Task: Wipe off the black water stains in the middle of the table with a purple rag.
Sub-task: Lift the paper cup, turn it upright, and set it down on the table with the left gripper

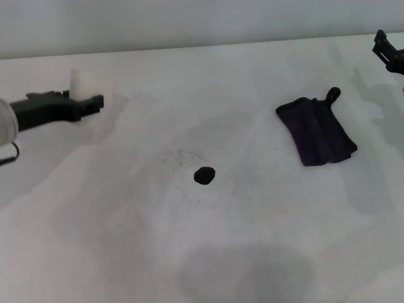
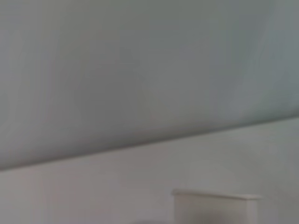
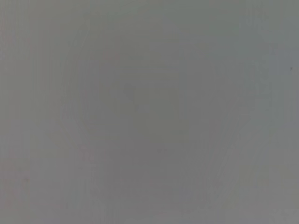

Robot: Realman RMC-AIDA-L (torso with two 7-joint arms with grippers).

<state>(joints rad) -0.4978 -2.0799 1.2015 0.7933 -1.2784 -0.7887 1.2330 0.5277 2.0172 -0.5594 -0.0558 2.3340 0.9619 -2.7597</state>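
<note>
The black water stain (image 1: 204, 175) is a small round blot in the middle of the white table (image 1: 126, 240). The purple rag (image 1: 317, 130) lies folded on the table to the right of the stain, its loop tab at the far corner. My left gripper (image 1: 95, 103) hovers at the far left, holding a white cup (image 1: 84, 84), well away from stain and rag. My right gripper (image 1: 388, 52) is at the far right edge of the head view, beyond the rag and apart from it. Neither wrist view shows stain or rag.
The white cup also shows in the left wrist view (image 2: 215, 207), close in front of a pale wall. Faint grey speckled smudges (image 1: 183, 153) lie just beyond the stain. The table's far edge meets the wall. The right wrist view shows only plain grey.
</note>
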